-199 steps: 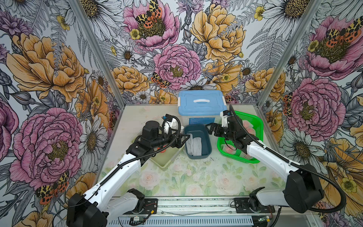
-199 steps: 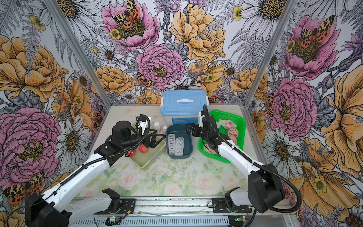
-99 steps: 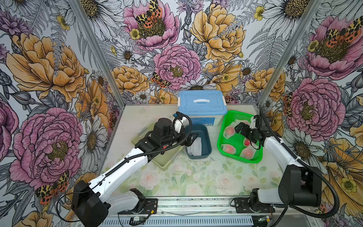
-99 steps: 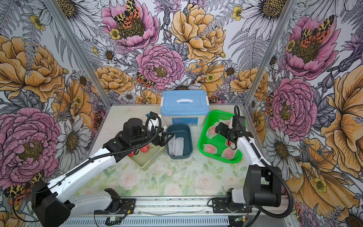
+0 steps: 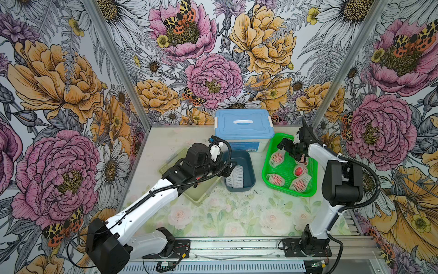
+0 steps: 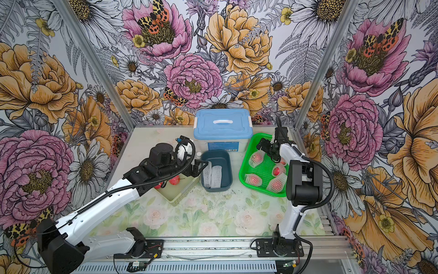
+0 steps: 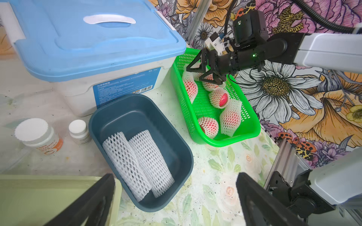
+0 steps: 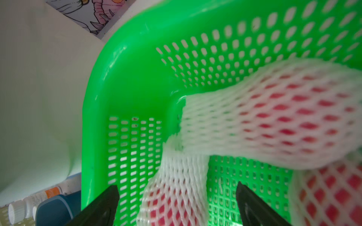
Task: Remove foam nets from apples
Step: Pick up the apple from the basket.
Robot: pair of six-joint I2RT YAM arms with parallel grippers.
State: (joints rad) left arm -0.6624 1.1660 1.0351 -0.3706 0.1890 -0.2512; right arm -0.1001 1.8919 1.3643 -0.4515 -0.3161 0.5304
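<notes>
Action at the tabletop's right edge: right gripper spread wide and empty, poised low in the green basket, a netted apple lined up between the jaws near the back corner by the blue-lidded box. Probably aiming for the frilly foam end rather than the fruit. Five apples in there, all sleeved. Mid-table, left gripper likewise released, holding nothing, parked at the rim of the dark blue bin with two stripped foam nets inside, handy for the next hand-off.
</notes>
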